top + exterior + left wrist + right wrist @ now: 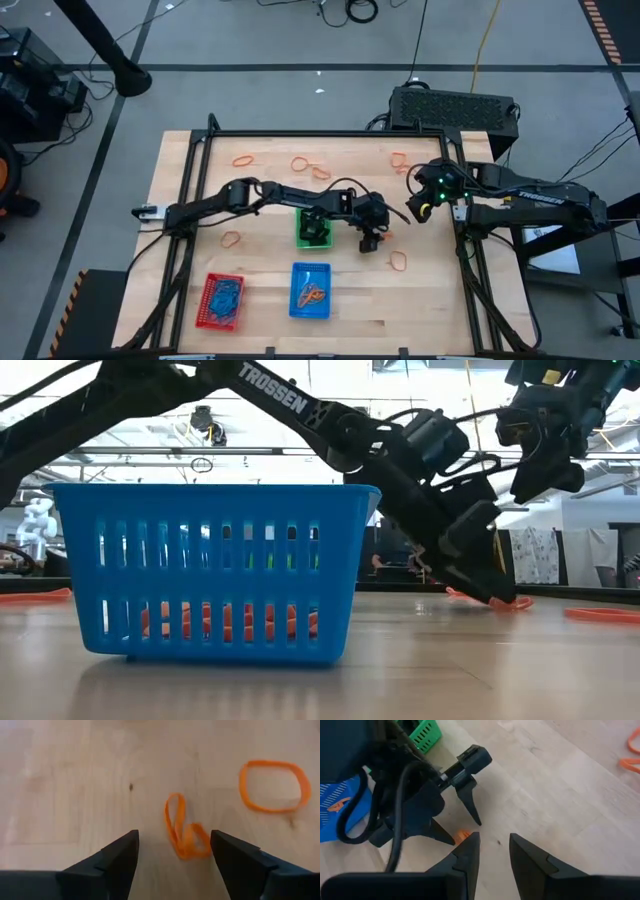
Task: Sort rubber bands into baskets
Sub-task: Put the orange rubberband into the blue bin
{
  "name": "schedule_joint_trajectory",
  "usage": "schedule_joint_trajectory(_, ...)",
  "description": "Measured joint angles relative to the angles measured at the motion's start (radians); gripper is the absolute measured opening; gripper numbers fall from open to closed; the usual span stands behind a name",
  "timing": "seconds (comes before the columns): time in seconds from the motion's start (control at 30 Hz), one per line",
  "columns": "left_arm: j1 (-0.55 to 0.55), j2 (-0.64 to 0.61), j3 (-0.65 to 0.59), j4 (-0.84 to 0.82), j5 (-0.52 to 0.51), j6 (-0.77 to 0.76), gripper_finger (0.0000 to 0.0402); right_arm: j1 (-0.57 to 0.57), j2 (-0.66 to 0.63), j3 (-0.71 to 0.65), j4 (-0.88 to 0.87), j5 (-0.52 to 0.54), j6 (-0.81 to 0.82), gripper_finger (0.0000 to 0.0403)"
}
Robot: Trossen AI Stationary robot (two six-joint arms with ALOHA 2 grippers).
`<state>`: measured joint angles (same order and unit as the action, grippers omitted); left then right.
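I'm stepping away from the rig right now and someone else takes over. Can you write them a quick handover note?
Left tool: open, low over the wooden table, fingers either side of a twisted orange rubber band; not gripped.
Right tool: raised beside the left one, fingers slightly apart, holding nothing.
Baskets: green plastic mesh basket at mid-table, partly under the left arm; red mesh basket and blue mesh basket near the front edge. The blue one holds orange bands, the red one blue bands.
Left to do: loose orange bands lie scattered across the table's far side, with more to the left and right of the green basket.
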<state>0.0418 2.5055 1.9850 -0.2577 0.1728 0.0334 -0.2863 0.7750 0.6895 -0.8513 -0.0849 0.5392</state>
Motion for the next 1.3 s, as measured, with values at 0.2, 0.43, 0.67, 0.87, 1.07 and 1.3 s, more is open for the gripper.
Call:
schedule_joint_trajectory(0.2,-0.019,0.008,0.001,0.002,0.002,0.009,0.0247,0.000,0.000,0.000,-0.006,0.005,0.000,0.0098)
schedule_joint_trajectory(0.43,-0.044,0.036,0.004,0.016,-0.020,0.010,0.0192,0.017,0.000,0.000,-0.072,-0.044,0.013,0.0098)
schedule_joint_trajectory(0.67,-0.049,0.034,0.004,-0.009,-0.049,0.000,0.0058,0.069,-0.001,0.000,-0.075,-0.045,0.086,0.0098)
schedule_joint_trajectory(0.87,-0.049,-0.017,-0.002,-0.114,-0.016,-0.009,0.0012,0.140,-0.001,0.000,-0.070,-0.045,0.156,0.0098)
schedule_joint_trajectory(1.07,-0.058,-0.138,-0.003,-0.256,0.084,0.002,0.0005,0.241,-0.001,0.000,-0.050,-0.042,0.247,0.0098)
schedule_joint_trajectory(1.3,-0.089,-0.306,-0.003,-0.462,0.079,0.029,0.0003,0.350,0.000,0.000,0.068,0.024,0.342,0.0098)
